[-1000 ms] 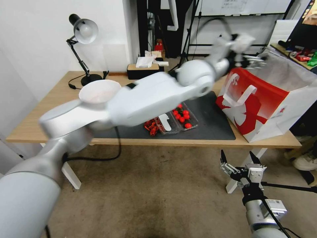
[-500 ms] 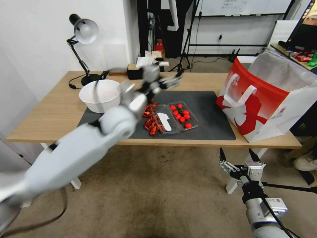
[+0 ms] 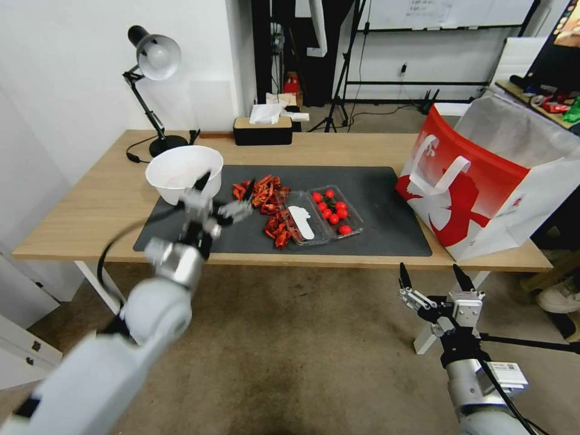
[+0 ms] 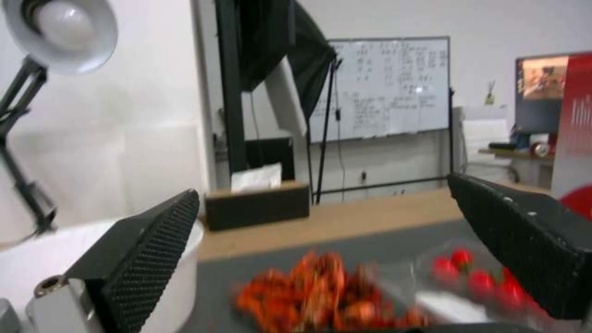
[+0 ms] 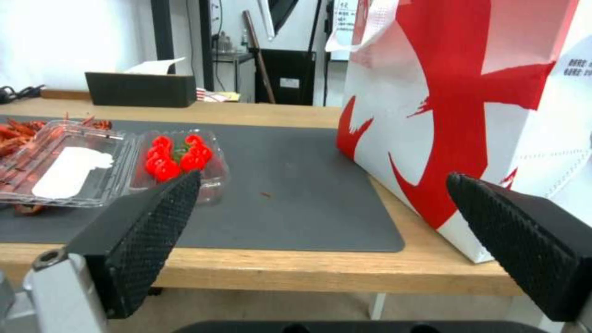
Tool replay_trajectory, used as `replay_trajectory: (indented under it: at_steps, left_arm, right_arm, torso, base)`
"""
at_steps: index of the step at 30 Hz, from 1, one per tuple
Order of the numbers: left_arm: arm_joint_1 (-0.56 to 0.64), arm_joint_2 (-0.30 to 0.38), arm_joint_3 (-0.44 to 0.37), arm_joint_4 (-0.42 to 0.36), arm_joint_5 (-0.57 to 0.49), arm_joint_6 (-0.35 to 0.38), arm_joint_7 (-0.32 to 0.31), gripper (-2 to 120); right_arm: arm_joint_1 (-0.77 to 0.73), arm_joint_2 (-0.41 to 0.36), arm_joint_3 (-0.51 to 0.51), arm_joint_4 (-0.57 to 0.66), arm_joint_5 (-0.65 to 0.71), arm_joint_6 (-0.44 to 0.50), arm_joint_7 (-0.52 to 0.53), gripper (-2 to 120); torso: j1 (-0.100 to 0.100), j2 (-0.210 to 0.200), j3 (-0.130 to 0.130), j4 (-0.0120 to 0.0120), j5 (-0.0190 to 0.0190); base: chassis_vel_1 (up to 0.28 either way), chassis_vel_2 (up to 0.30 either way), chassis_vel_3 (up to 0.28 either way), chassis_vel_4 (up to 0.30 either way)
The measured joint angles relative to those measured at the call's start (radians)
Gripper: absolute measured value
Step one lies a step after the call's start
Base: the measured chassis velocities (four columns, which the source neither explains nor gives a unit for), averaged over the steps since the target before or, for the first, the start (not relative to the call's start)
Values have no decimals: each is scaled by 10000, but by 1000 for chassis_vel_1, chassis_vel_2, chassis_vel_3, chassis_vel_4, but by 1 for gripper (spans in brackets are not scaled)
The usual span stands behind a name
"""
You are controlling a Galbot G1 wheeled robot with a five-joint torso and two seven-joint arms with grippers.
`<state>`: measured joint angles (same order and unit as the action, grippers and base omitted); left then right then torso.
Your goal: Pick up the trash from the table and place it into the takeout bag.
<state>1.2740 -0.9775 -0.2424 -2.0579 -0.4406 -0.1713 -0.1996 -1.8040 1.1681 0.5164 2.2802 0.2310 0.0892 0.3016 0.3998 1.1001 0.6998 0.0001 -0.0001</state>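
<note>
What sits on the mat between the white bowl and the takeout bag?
In the head view: red scraps, then a clear tray of tomatoes; bare mat beyond.

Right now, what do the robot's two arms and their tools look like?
Both arms have smooth white and light-grey rounded shells with bulging joints. A black cable loops beside the left arm. Each ends in a metal wrist block carrying a tool: left tool, right tool. The fingers are black, wedge-shaped, with a dotted grip texture on the inner faces. The right wrist bears a small white label.
</note>
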Motion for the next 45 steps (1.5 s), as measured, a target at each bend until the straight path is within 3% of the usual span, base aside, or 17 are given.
replay_trajectory:
  at_steps: [6,15,21,45]
  left_arm:
    - [1738,-796,-655,83,956,-680,5,100]
    - [3080,-1401,-1227,323,1605,-1505,-19,100]
    - [3305,-1692,-1328,416,1642,-1723,-40,100]
    - [3753,-2098,-1502,381,1567,-1934,-52,100]
  right_arm:
    - [-2,-49,0,61,296,-1,-94,100]
    - [157,-141,104,-102,1152,430,-921,100]
    - [281,-116,102,-450,1320,873,-1143,100]
    - [135,46,14,-770,1283,940,-1301,100]
  torso:
    - [0,0,0,-1,2]
    - [1,-1,1,0,2]
    - [3,-1,2,-2,2]
    - [3,-1,1,0,1]
  base:
    - [0,0,0,0]
    - [0,0,0,0]
    - [0,0,0,0]
    - [0,0,0,0]
